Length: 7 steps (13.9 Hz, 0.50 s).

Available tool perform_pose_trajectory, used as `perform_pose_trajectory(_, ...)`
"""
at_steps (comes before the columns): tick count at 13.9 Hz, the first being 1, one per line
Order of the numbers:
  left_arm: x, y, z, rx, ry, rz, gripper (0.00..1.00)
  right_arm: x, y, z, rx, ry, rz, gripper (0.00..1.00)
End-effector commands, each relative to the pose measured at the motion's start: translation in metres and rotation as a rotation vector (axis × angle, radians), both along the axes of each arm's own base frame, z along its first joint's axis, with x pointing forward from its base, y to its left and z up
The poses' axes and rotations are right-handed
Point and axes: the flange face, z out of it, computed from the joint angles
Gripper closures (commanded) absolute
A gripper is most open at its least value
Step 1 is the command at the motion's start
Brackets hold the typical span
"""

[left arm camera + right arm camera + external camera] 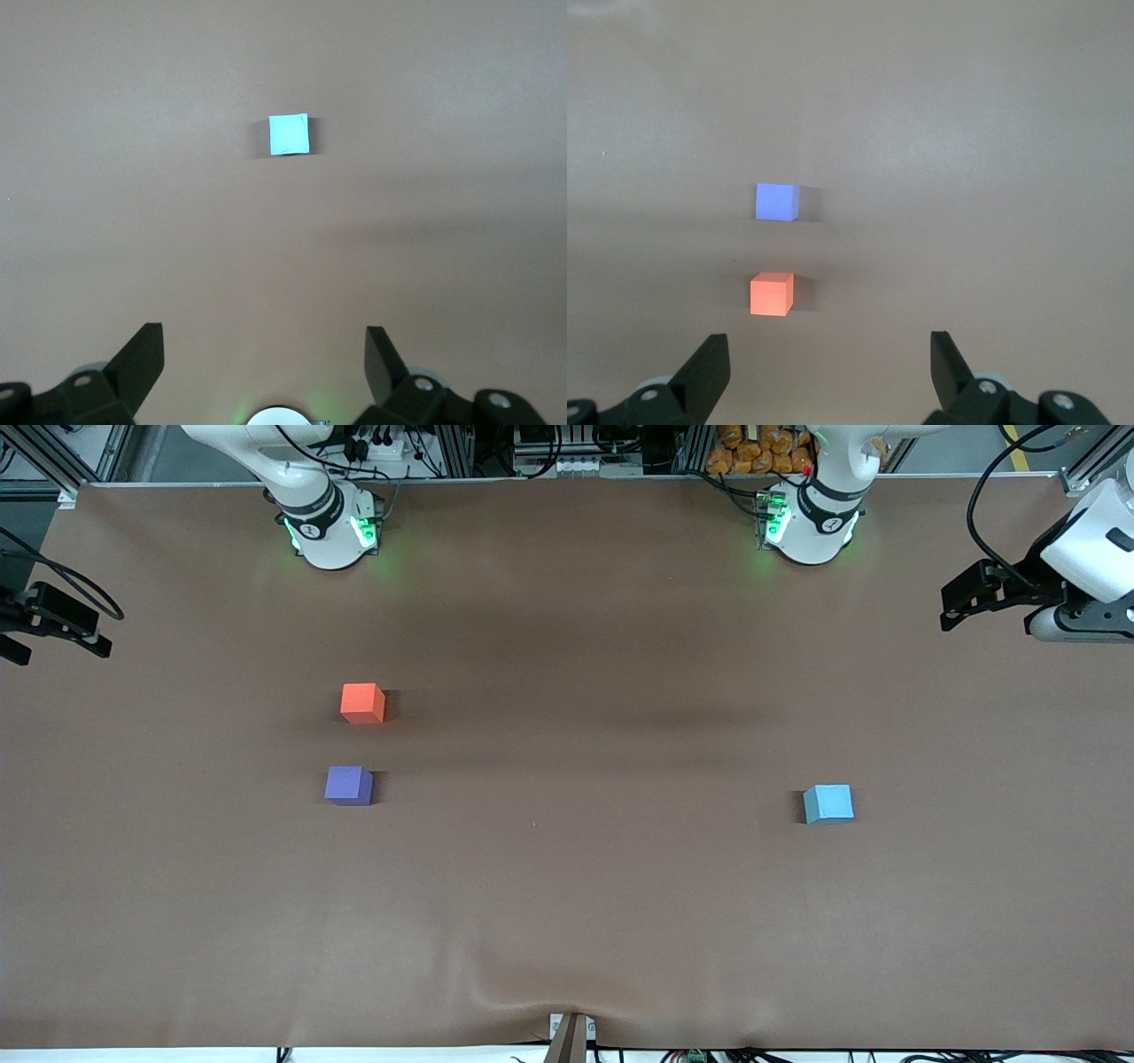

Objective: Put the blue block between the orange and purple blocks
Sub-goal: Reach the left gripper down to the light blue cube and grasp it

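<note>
Front view: blue block [829,803] on table [576,886], left arm's end, well apart from orange block [362,702] and purple block [348,785]. Left gripper [264,354] and right gripper [829,359]: jaws wide, empty. Centre jaws squarely over cube before descending.

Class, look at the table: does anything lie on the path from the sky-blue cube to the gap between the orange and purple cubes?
Nothing visible does. Bare brown table separates the sky-blue matte cube from the orange-red cube and violet-purple cube.

Brown table [567,921], cluttered aluminium frame racks [496,447]
</note>
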Motion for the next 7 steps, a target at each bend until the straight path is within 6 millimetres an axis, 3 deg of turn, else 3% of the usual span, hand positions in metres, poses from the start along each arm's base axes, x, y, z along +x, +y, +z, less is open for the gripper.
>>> perform_pose_trajectory(1,-0.003,-0.01,0.006,-0.012,0.004,-0.041,0.0,0.002,0.0,0.005,0.012,-0.003,0.01,0.0)
perform_pose_trajectory(4,-0.001,-0.015,0.002,-0.011,0.012,-0.054,0.0,0.002,0.0,0.004,0.012,-0.002,0.01,0.0)
perform_pose_trajectory(6,0.013,-0.017,-0.023,-0.006,0.058,-0.055,0.0,0.002,0.0,0.004,0.012,-0.002,0.01,0.0)
perform_pose_trajectory(7,0.024,-0.021,-0.046,-0.005,0.099,-0.048,0.0,0.002,-0.001,0.004,0.012,-0.002,0.008,0.0)
